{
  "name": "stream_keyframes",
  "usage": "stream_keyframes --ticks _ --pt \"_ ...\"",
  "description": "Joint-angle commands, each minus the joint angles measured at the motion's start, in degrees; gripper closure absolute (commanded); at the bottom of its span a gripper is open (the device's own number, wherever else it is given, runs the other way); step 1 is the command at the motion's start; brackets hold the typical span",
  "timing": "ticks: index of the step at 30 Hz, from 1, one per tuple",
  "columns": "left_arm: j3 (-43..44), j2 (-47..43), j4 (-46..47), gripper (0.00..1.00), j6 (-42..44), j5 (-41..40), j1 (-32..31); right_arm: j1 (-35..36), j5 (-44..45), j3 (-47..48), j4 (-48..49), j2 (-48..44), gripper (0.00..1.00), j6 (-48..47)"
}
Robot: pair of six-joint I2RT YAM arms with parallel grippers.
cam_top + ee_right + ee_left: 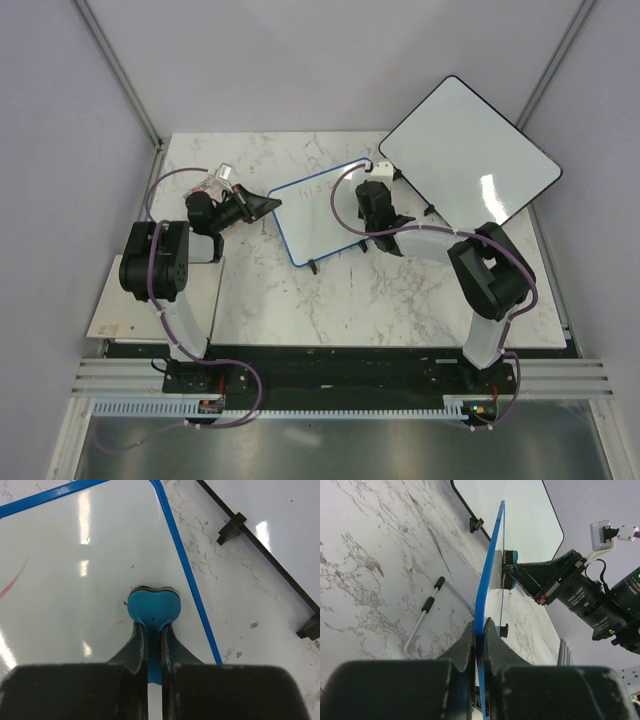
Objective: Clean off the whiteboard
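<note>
The whiteboard [320, 210], small with a thin blue frame, lies tilted mid-table with faint marks near its far left corner. My left gripper [268, 204] is shut on its left edge; in the left wrist view [480, 630] the blue frame [490, 565] runs edge-on between the jaws. My right gripper [375, 195] is shut on a blue eraser [152, 607] pressed on the board's white face [75, 580], near its right frame. The eraser [510, 570] also shows in the left wrist view, against the board. A red stroke [12, 582] sits at the left of the right wrist view.
A larger dark-framed white board [468, 150] lies at the back right, its black feet [231, 527] close to the small board. A thin metal rod with black grips [425, 612] lies on the marble [330, 300]. A white plate [115, 300] sits under the left arm.
</note>
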Motion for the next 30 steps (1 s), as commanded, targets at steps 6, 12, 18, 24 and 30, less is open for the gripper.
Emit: stream_keyframes --ticks 6,12,18,24,30 --pt "-0.91 1.37 -3.56 0.98 7.03 4.43 -0.74 3.0 -5.77 -0.24 -11.34 2.48 1.0 -0.71" --pt "-1.09 0.93 -3.56 0.98 7.12 4.43 -0.91 3.62 -5.77 5.82 -12.31 3.36 1.0 -1.06" --pt "-0.91 1.2 -3.3 0.98 7.03 4.78 -1.09 3.62 -4.36 11.27 -12.84 3.88 1.0 -2.55" --pt "-0.47 1.64 -3.3 0.98 6.77 5.31 -1.27 4.76 -4.8 16.1 -13.45 7.49 1.0 -4.58" --pt "-0.3 1.64 -3.65 0.98 6.85 5.49 -1.44 7.84 -8.04 17.42 -13.19 9.33 1.0 -6.16"
